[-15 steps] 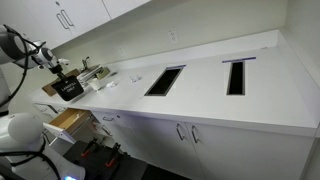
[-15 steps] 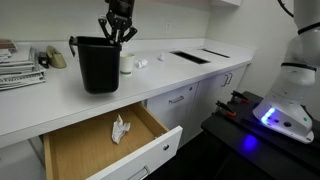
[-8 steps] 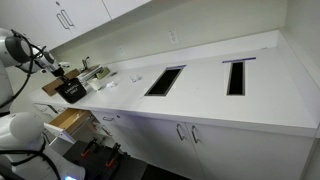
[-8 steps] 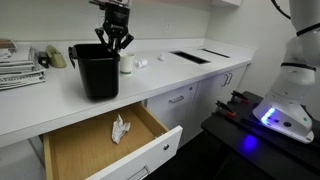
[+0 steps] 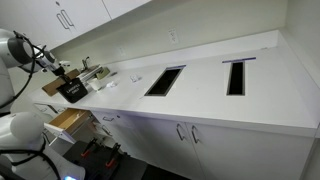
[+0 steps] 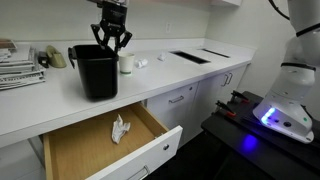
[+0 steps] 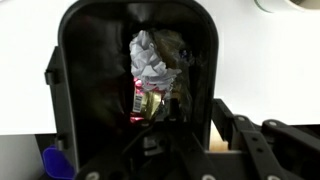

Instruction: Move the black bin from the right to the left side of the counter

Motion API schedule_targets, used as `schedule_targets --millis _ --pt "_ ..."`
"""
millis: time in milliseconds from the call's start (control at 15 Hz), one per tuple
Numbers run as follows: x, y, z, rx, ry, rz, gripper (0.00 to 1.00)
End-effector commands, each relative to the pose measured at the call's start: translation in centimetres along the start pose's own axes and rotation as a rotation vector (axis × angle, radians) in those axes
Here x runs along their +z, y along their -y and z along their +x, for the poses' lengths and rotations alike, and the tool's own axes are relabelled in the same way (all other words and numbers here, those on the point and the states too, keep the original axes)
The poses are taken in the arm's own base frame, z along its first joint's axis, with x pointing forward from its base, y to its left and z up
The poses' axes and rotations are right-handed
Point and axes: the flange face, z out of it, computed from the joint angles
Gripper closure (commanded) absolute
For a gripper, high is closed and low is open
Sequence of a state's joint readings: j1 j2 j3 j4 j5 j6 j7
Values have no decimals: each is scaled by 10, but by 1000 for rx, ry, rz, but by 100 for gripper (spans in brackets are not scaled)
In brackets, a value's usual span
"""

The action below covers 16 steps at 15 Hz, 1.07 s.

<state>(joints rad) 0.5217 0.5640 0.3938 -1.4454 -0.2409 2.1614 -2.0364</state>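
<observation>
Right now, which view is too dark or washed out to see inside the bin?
Wrist view: the black bin is nearly black inside, only the crumpled trash lit, the counter around it washed out. In an exterior view the bin is tiny and soft; in an exterior view the bin is sharp, but its wall hides the inside.

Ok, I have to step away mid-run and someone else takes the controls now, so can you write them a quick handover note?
Gripper: jaws open, holding nothing, poised over the rim of the bin.
Bin: upright on the counter, above the open drawer. The wrist view shows crumpled rubbish inside it. A white cup stands close beside it.
Done: the bin is carried over, set down on the counter and released.
Left: back the arm away from the bin. Probably best to lift clear of the cup first.
</observation>
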Motion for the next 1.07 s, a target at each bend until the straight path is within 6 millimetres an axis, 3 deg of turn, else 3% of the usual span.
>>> schedule_targets --millis 0,267,733,1000 --pt "-30 -9 5 2 28 -17 29" --pt "-86 -5 15 59 57 4 1" --pt "-208 17 54 95 64 -26 0" --pt "-252 37 72 116 78 -40 0"
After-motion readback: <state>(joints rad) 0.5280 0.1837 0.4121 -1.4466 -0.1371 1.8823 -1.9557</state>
